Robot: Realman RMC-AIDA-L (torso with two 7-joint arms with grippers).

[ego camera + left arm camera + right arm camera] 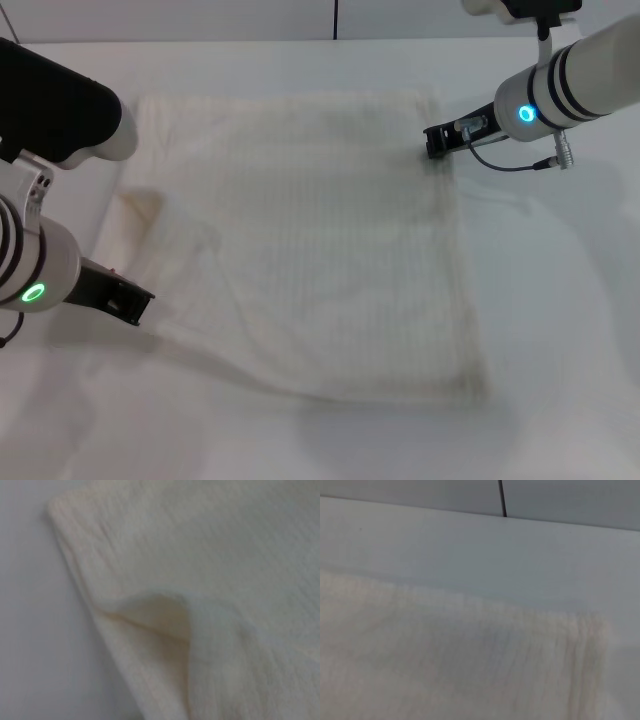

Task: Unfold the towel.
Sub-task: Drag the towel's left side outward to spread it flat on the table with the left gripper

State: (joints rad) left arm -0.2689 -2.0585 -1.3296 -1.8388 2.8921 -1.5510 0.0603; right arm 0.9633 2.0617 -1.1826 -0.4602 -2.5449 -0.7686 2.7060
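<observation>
Cream ribbed cloth, the towel [310, 240], is spread mid-surface [560, 330], flanked by the left tool [135, 303] and right tool [436, 140], apparently for opening; finger states cannot be told.

white cylindrical arms with black bands, glowing green and blue rings, black jaws.
</observation>
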